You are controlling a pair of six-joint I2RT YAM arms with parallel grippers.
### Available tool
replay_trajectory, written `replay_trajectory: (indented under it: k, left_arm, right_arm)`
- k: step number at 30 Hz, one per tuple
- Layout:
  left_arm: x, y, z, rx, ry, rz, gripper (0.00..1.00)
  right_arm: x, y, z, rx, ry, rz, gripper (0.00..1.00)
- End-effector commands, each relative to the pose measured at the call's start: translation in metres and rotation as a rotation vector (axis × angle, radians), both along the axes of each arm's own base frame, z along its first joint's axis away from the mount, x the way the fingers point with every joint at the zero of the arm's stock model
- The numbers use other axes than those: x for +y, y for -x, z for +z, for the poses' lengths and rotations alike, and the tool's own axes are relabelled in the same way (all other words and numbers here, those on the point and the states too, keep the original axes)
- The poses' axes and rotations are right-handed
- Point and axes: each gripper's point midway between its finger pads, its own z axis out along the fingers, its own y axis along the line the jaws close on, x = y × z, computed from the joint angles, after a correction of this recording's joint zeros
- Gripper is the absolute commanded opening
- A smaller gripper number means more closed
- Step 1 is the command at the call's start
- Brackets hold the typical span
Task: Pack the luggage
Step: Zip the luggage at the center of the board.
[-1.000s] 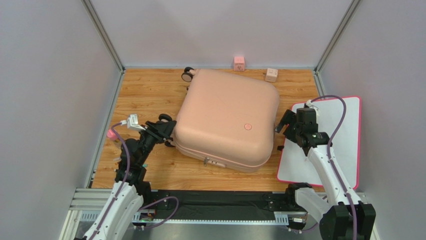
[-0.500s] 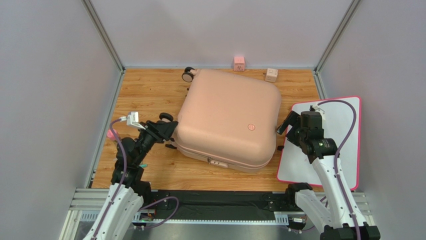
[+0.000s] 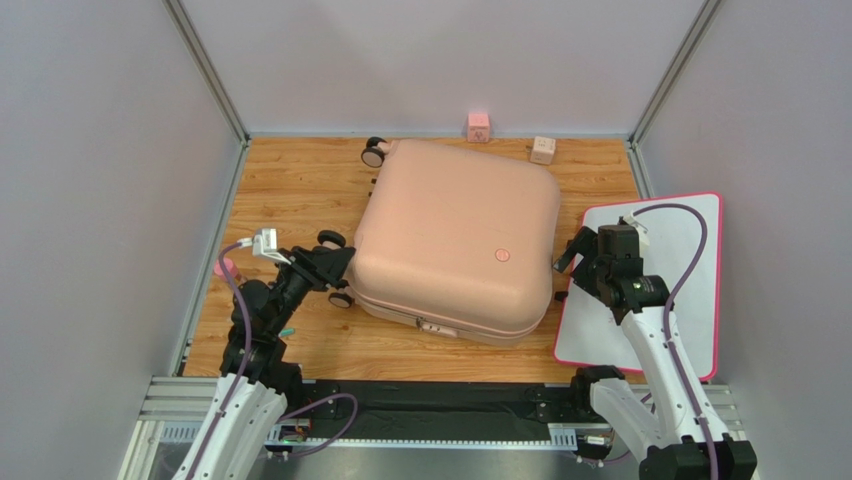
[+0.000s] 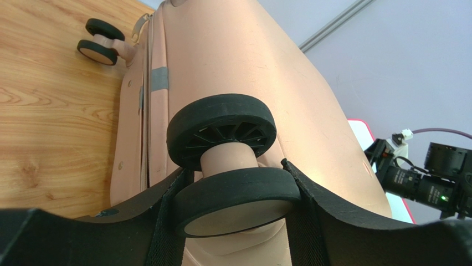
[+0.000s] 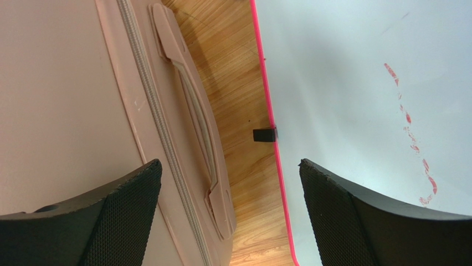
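The luggage [image 3: 455,240] is a pale pink hard-shell suitcase lying flat and zipped shut in the middle of the wooden table. My left gripper [image 3: 332,268] is at its near-left corner, shut on a black caster wheel [image 4: 235,191]; that wheel fills the gap between the pads in the left wrist view. Another caster [image 3: 375,150] sticks out at the far-left corner. My right gripper [image 3: 572,255] stands open beside the case's right side. In the right wrist view its jaws [image 5: 230,166] straddle the side handle [image 5: 194,116] and the strip of bare wood, holding nothing.
A flat white board with a pink rim [image 3: 690,280] lies right of the case, under my right arm, with a small black clip [image 5: 265,134] on its edge. Two small cubes [image 3: 479,127] [image 3: 542,150] sit at the back wall. Enclosure walls stand close on three sides.
The suitcase has shifted slightly to the right with my left gripper still on the wheel. My right arm has drawn a little nearer and rightward, jaws still open.
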Motion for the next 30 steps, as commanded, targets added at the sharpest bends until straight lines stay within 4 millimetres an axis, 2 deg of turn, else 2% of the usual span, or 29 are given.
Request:
replay_trajectory:
  k: [1, 3, 5, 9, 11, 14, 16, 22, 30]
  left_arm:
    - [0.001, 0.007, 0.046, -0.256, -0.062, -0.002, 0.0]
    - [0.002, 0.004, 0.031, -0.222, -0.068, 0.007, 0.0]
    - [0.005, 0.002, 0.023, -0.203, -0.078, 0.025, 0.0]
    - [0.01, -0.01, 0.019, -0.185, -0.138, 0.062, 0.0]
    - [0.008, -0.018, 0.017, -0.166, -0.147, 0.061, 0.0]
    - [0.011, -0.032, 0.016, -0.152, -0.156, 0.094, 0.0]
    - [0.016, -0.043, 0.019, -0.156, -0.164, 0.122, 0.0]
    - [0.02, -0.082, 0.025, -0.128, -0.12, 0.134, 0.0]
    - [0.028, -0.142, 0.041, -0.088, -0.071, 0.124, 0.0]
  right_arm:
    - [0.007, 0.011, 0.009, -0.019, -0.015, 0.044, 0.93]
    - [0.003, 0.02, 0.013, -0.016, 0.001, 0.036, 0.93]
    - [-0.001, 0.025, 0.026, -0.058, 0.019, 0.029, 0.93]
    - [0.007, 0.034, 0.043, -0.122, -0.019, 0.062, 0.93]
    - [0.005, 0.037, 0.045, -0.124, -0.019, 0.048, 0.93]
    - [-0.001, 0.037, 0.038, -0.1, -0.009, 0.004, 0.93]
    - [-0.002, 0.036, 0.025, -0.054, -0.006, -0.011, 0.93]
    - [0.015, 0.019, -0.005, -0.007, -0.084, 0.02, 0.92]
    - [0.019, 0.001, -0.015, -0.003, -0.107, 0.005, 0.92]
